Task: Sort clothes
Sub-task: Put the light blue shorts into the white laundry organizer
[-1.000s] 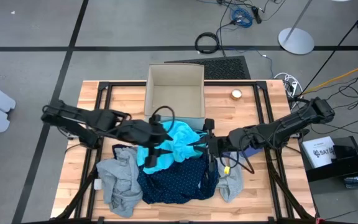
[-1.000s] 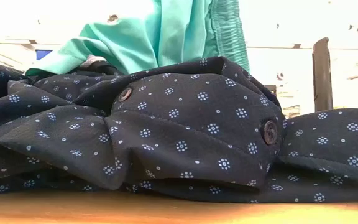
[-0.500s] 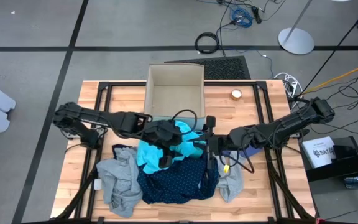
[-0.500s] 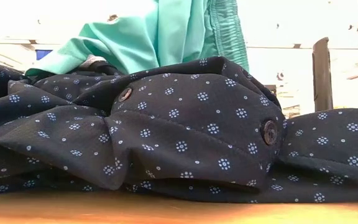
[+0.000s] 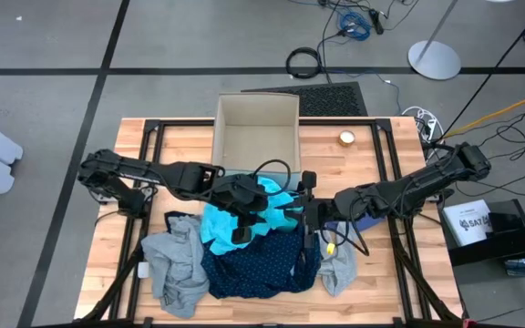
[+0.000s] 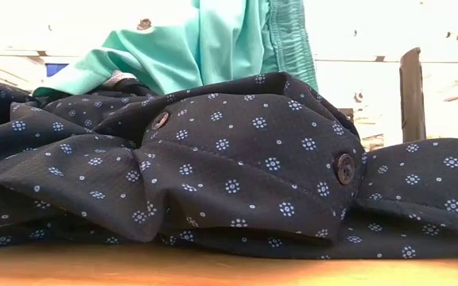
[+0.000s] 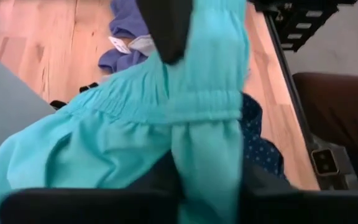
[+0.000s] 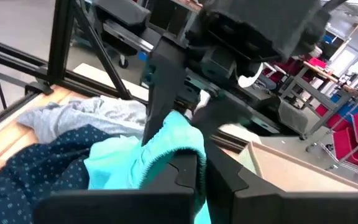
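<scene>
Pinching the turquoise garment [image 5: 244, 217] from both sides at frame centre of the high view: left gripper [image 5: 247, 211] jaws closing onto its gathered waistband, right gripper [image 5: 304, 217] jaws pressed together on the opposite edge. Sitting atop the navy dotted garment [image 5: 258, 260], grey garment [image 5: 173, 260] at lower left, beige box [image 5: 255, 137] above. Likely light, limp, slightly slick knit; best held at the thick elastic waistband, else slipping or dragging the buttoned navy piece.

One camera hangs overhead, looking straight down on the whole counter [image 5: 372, 159]. Another sits at counter height, pressed close against the navy dotted shirt [image 6: 237, 175]. Both wrist cameras face each other across the turquoise garment [image 7: 135, 137], which all four views share.
</scene>
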Tool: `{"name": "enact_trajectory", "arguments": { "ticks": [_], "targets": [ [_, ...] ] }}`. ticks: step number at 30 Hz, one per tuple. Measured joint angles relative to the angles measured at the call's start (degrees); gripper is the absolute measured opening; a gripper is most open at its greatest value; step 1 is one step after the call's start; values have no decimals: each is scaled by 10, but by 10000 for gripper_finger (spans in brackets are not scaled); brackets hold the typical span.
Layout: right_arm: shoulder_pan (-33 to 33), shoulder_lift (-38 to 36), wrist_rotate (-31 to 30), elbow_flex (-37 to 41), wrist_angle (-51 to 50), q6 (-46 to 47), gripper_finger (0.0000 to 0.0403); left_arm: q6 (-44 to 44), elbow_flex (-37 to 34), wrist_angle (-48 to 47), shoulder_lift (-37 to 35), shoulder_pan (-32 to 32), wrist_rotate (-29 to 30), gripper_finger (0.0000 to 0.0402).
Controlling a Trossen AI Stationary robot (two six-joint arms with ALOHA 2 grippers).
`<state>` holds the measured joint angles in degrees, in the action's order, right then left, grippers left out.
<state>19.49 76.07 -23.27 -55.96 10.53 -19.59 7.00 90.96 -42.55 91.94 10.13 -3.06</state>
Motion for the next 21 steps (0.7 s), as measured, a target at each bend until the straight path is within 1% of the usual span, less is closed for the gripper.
{"name": "enact_trajectory", "arguments": {
  "ticks": [1, 2, 6, 8, 11, 13, 17, 19, 21],
  "targets": [
    [0, 0, -5, 0, 0, -4, 23, -3, 0, -4, 0, 0, -1, 32],
    [0, 0, -8, 0, -1, -8, 35, -3, 0, -5, -1, 0, -1, 18],
    [0, -5, -14, 0, -3, 2, 98, -4, 0, -7, -13, 0, -2, 11],
    [2, -14, -50, 0, -24, 9, 138, -3, 0, -7, -21, 0, -2, 6],
    [12, -40, -129, -14, -94, 10, 199, 0, 0, -7, -44, 0, -1, 5],
    [21, -64, -158, -20, -130, 26, 236, 1, 0, -6, -65, 0, 2, 4],
    [48, -118, -154, -21, -188, 77, 289, 15, 10, -7, -109, 0, 25, 3],
    [59, -140, -150, -21, -220, 118, 305, 15, 26, -6, -132, 0, 46, 2],
    [64, -150, -128, -19, -252, 161, 315, 15, 41, -4, -154, 0, 70, 2]
  ]
}}
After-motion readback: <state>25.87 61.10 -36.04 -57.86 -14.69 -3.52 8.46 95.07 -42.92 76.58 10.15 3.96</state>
